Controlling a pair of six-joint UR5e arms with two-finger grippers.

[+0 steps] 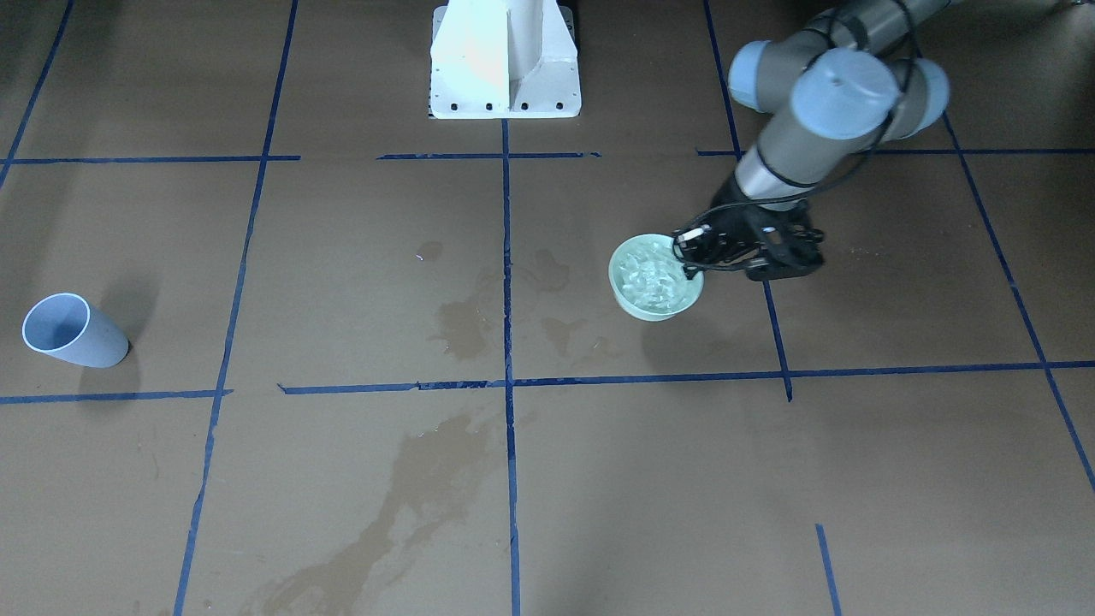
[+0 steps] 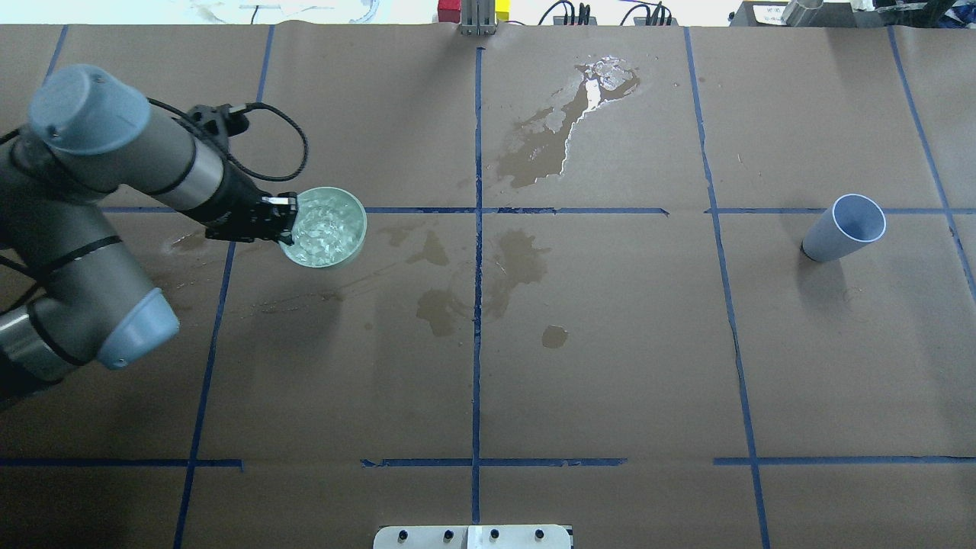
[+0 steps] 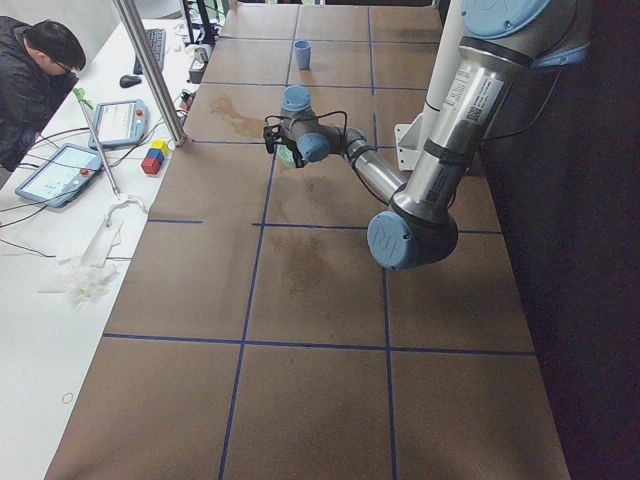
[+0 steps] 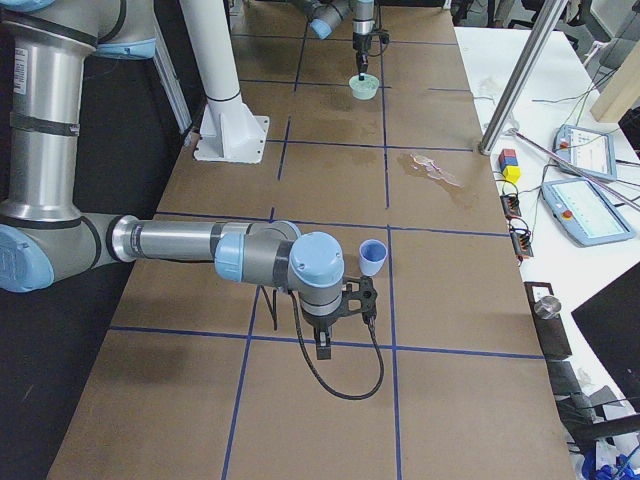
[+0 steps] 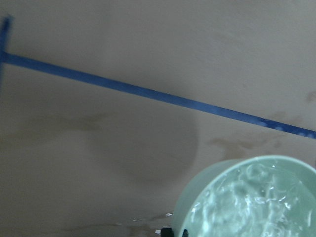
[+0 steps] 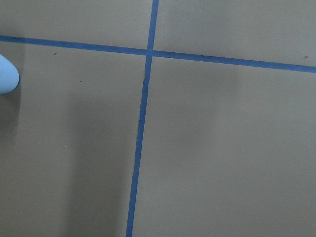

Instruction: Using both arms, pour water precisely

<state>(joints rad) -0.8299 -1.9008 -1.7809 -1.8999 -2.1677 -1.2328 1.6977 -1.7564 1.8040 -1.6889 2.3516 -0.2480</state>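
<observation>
Jaws of the left gripper point(image 2: 284, 221) pinched over the left rim of a pale green bowl point(image 2: 328, 264). Jaws of the right gripper point(image 4: 325, 345): impossible to tell, seen only from the table's end, hanging low just beside a blue-grey cup point(image 2: 845, 229).

Bowl on the left side of the table point(image 2: 610, 366), apparently lifted a little clear of it, going by the offset shadow. Well filled with water point(image 2: 326, 227), rippled and glinting, not far under the lip. Cup well apart on the right, upright, mouth open, seemingly empty. Between them, dark stains point(image 2: 522, 259) on the brown paper, and a shiny puddle point(image 2: 587, 95) toward the far edge.

Probably stiff and light as a bowl, but heavy when this full. Held by one edge only, so prone to sag away from the grip and tip. Smooth wall, likely wet: slippery. Bound to slosh at any jerk, so best carried slowly and level. Best pinched deep on the rim, with the pour going over the lip opposite the fingers. As for the cup: light, easy to knock over. Best taken around the middle of the wall, leaving the mouth free.
</observation>
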